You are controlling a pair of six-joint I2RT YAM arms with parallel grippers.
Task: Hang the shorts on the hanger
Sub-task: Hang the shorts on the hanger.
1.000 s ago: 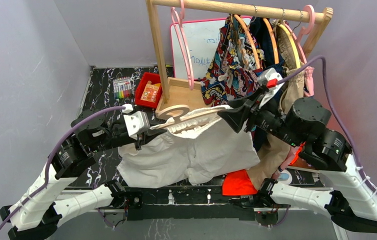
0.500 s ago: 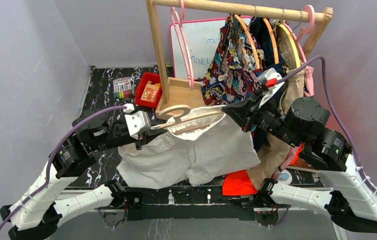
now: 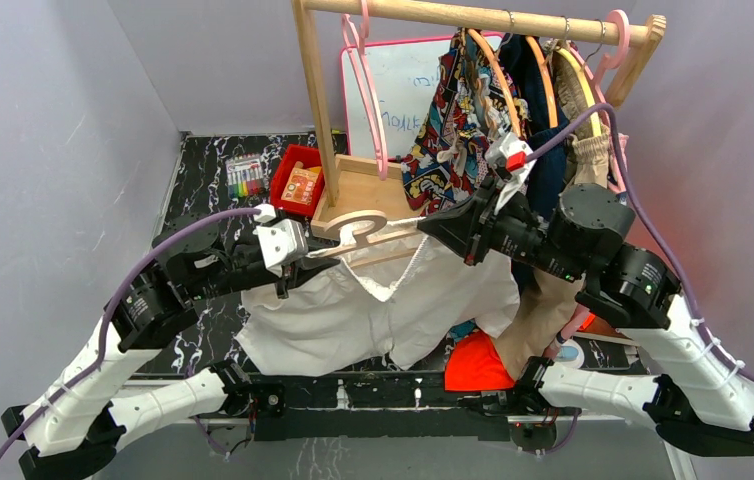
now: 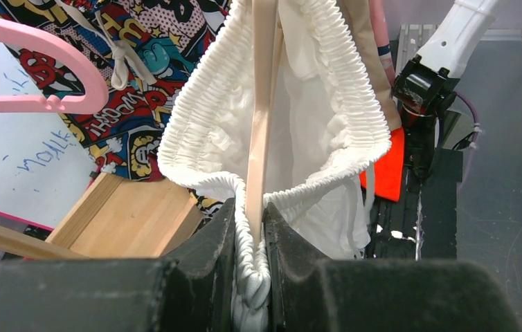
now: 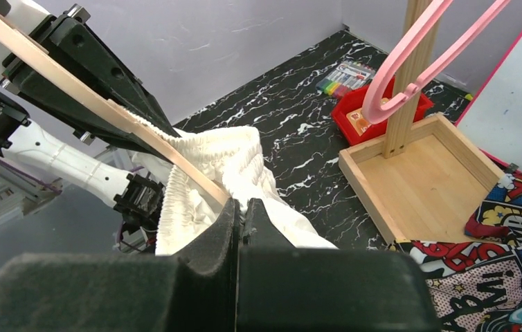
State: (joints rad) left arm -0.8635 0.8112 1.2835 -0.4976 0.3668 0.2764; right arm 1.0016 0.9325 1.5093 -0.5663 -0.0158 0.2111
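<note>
1. Overhead, the shorts (image 3: 353,320) are being held up over the table (image 3: 203,190) between the two arms. The legs are hanging, and the waistband is being pulled into a line with a slack V drooping in the middle
2. The hanger (image 3: 350,226) is being carried at the waistband's left end, just in front of the wooden rack base (image 3: 358,185)
3. The left gripper (image 4: 250,225) is being shown best by its own camera. The fingers are nearly closed, and the hanger's bar and a bunch of gathered elastic are both being squeezed between them. The bar is being seen running up inside the open waist
4. From overhead, that grip is being hidden by the wrist itself
5. The right gripper (image 5: 242,211) is being shown fully closed, with white cloth being pinched at its tips and the bar ending right at them
6. The orange cloth (image 3: 478,365) under the shorts is being revealed clearly from overhead and in the left wrist view, while the comic-print garment (image 4: 140,41) and pink hanger (image 4: 37,41) are being caught close-up by the left wrist view
</note>
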